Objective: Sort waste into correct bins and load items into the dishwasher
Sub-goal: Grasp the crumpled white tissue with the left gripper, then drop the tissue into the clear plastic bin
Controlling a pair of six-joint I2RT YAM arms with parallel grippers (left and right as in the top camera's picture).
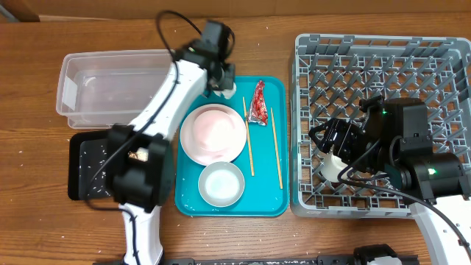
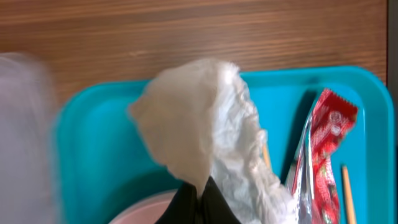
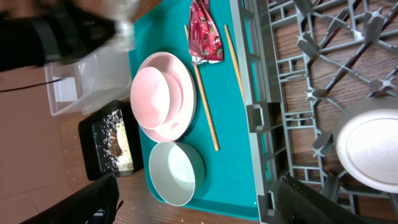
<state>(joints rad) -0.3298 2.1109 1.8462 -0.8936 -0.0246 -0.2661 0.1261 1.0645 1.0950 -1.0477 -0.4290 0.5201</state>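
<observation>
Wooden counter [image 1: 44, 221] carries everything. Grey dish rack [image 1: 383, 73] sits on the right side in the overhead view, w/ the teal tray [image 1: 193, 202] just beside it at centre. Clear tub [image 1: 110, 85] is at upper left; black tray [image 1: 82, 184] is below it, next to the teal tray.

On the teal tray: pink plate [image 1: 213, 132], w/ the pale bowl [image 1: 221, 184] just beside it. Left fingers [image 2: 199, 205] are clenched on a crumpled white tissue [image 2: 205, 124], held over the tray's far edge, near the tub. Red-and-silver wrapper [image 1: 257, 101] lies at the tray's far right corner. Two chopsticks [image 1: 249, 143] lie lengthwise btwn plate and rack, apart from each other.

White cup [image 3: 370, 146] sits in the rack, near the tray-side wall. Right fingers [image 3: 93, 202] are spread wide, gripping nothing; the cup is off to one side of them.

Loose rice [image 3: 115, 140] w/ brownish scraps lies in the black tray.
</observation>
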